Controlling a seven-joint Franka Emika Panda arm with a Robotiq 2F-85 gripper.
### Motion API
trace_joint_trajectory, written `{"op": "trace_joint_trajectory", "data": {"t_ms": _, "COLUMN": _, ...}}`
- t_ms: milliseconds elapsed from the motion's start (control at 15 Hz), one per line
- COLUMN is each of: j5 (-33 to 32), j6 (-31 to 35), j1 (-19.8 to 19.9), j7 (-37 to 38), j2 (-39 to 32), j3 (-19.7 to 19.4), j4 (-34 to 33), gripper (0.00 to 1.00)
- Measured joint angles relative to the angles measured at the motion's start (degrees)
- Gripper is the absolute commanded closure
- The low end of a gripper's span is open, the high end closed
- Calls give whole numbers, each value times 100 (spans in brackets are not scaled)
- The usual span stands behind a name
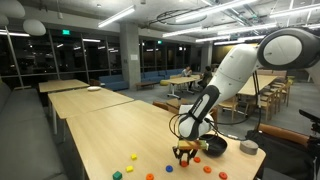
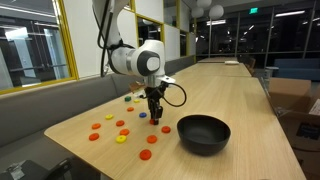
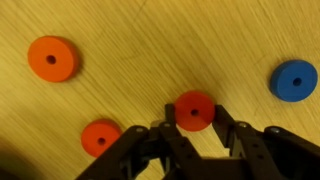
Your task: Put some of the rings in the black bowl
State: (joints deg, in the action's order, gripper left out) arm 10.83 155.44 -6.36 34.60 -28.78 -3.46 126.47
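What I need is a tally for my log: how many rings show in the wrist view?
4: orange ring upper left; second orange ring lower left; red ring between the jaws; blue ring at right edge. Others may hide under the jaws.

Open-plan office commons. You work at a long wooden table (image 1: pixel 95 125) set among rows of matching tables (image 1: pixel 70 88) under linear ceiling lights (image 1: pixel 118 17). Glass-walled rooms with yellow frames (image 2: pixel 35 45) and blue lounge seating (image 1: pixel 150 76) line the hall.

red ring (image 3: pixel 193 110), blue ring (image 3: pixel 293 79), black bowl (image 2: pixel 203 133)
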Motion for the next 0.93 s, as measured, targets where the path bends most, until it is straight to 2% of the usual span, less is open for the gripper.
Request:
{"op": "trace_joint_trajectory", "data": {"t_ms": 333, "j5": -132, "j6": 47, "j1": -171, "j7": 360, "j2": 388, "j3": -553, "j4": 252, "gripper": 83}}
{"op": "trace_joint_trajectory", "data": {"t_ms": 533, "j5": -467, "j6": 167, "j1": -235, "j7": 820, "j2": 848, "j3": -949, "j4": 609, "gripper": 83}}
{"op": "trace_joint_trajectory", "data": {"t_ms": 733, "j5": -1120, "j6": 239, "j1": -352, "j7": 1590, "j2": 1265, "j3": -1328, "j4": 965, "gripper": 83}}
{"op": "trace_joint_trajectory", "data": {"t_ms": 933, "j5": -2136, "j6": 243, "j1": -691, "j7": 2840, "j2": 1562, "j3": -1886, "j4": 1269, "gripper": 83}}
